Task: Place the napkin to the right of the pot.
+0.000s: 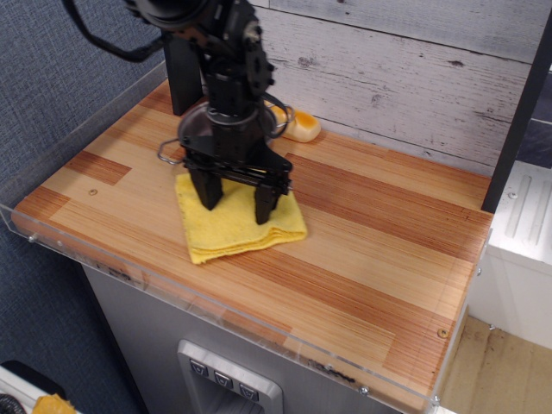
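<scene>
The bright yellow napkin (pixel 239 226) lies flat on the wooden table, left of centre and about midway between the back wall and the front edge. My gripper (pixel 235 198) stands straight down over its far half, jaws spread apart, with both fingertips (pixel 207 193) resting on the cloth. The steel pot (pixel 183 142) sits right behind the napkin and is mostly hidden by my gripper. Only its left rim, one wire loop handle (pixel 166 154) at the left and another loop (pixel 281 117) at the right show. The spoon is hidden.
A small pale-yellow rounded lump (pixel 303 128) lies by the back wall, right of the pot. A black post (pixel 181 73) stands at the back left. A clear plastic rim (pixel 216 304) runs along the table's front and left edges. Bare wood lies to the right.
</scene>
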Robot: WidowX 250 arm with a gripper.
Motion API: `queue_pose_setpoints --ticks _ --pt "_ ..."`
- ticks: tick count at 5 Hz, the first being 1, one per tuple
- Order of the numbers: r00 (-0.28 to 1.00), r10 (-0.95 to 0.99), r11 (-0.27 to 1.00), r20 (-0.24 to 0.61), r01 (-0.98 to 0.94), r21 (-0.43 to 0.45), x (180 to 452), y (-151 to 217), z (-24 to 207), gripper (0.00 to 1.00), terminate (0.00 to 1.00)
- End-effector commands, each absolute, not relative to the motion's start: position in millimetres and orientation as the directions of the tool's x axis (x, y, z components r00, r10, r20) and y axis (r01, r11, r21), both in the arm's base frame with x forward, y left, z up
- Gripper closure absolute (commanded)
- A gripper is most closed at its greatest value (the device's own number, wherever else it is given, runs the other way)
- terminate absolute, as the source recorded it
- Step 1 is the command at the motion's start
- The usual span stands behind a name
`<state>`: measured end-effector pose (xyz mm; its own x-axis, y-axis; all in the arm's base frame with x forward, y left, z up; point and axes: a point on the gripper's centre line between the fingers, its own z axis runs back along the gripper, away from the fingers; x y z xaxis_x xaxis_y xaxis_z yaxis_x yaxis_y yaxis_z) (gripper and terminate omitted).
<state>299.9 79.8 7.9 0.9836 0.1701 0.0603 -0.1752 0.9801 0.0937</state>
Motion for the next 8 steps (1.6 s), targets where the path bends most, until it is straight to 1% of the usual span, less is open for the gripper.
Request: queue_pose_setpoints --ticks 1,2,4,5,6,7,8 --pt "0.965 0.254 0.959 0.064 -0.260 0.110 284.0 102.3 10.5 0.00 0.00" --pt "0.975 0.215 0.969 0.058 -0.220 0.109 295.1 85.1 8.1 0.00 0.00" --pt "0.998 0.018 0.994 0.055 -0.024 0.106 336.4 18.7 8.0 0.00 0.00" --pt "0.995 -0.083 0.992 0.051 0.078 0.097 335.9 13.7 9.0 0.00 0.00" --pt "0.987 -0.156 0.984 0.043 0.151 0.090 336.9 -6.2 9.1 0.00 0.00" --pt "0.982 -0.158 0.984 0.099 0.149 0.100 330.4 -5.4 23.1 0.00 0.00" --pt "0.960 -0.170 0.983 0.224 0.148 0.111 330.9 -0.3 69.3 0.00 0.00"
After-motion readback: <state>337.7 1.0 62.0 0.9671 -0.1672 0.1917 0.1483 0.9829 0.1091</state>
